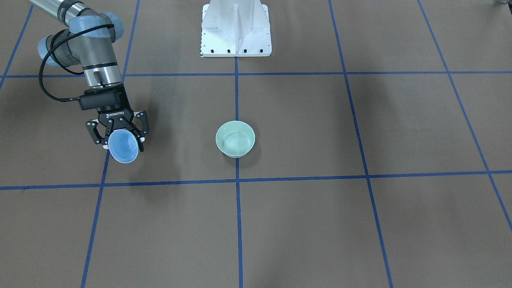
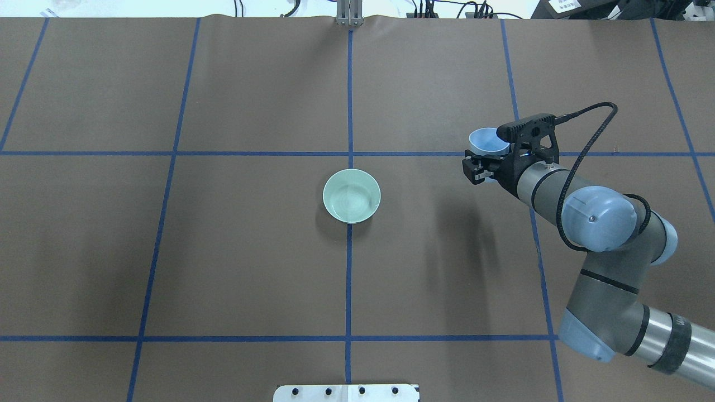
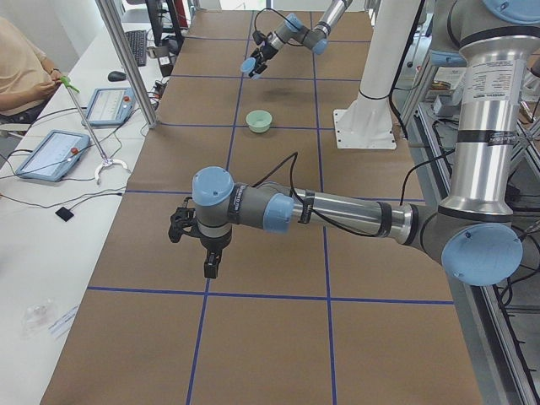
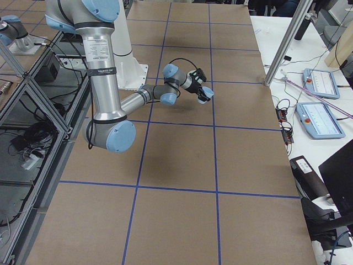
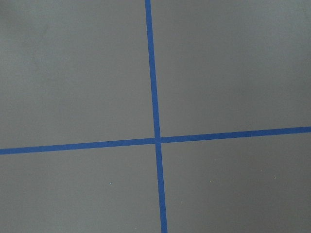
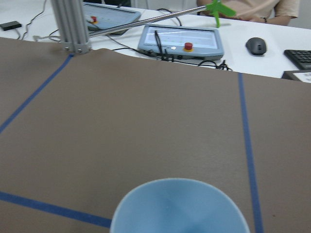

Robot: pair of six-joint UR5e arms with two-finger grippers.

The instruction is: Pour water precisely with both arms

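Observation:
My right gripper (image 1: 120, 137) is shut on a pale blue cup (image 1: 124, 146), held above the table and tipped on its side, well to the robot's right of a mint-green bowl (image 1: 235, 139). Overhead, the right gripper (image 2: 490, 156) holds the cup (image 2: 487, 140) apart from the bowl (image 2: 352, 195). The cup's rim fills the bottom of the right wrist view (image 6: 180, 206). Faint glints in the green bowl may be water; no trickle shows. My left gripper (image 3: 207, 253) hangs over bare table far from the bowl (image 3: 259, 121); I cannot tell whether it is open or shut.
The white bolted pedestal (image 1: 236, 36) stands behind the bowl. An aluminium post (image 6: 70, 24), tablets (image 6: 180, 39) and a seated person (image 3: 21, 67) are along the table's far edge. Blue tape lines (image 5: 155, 141) cross the brown table.

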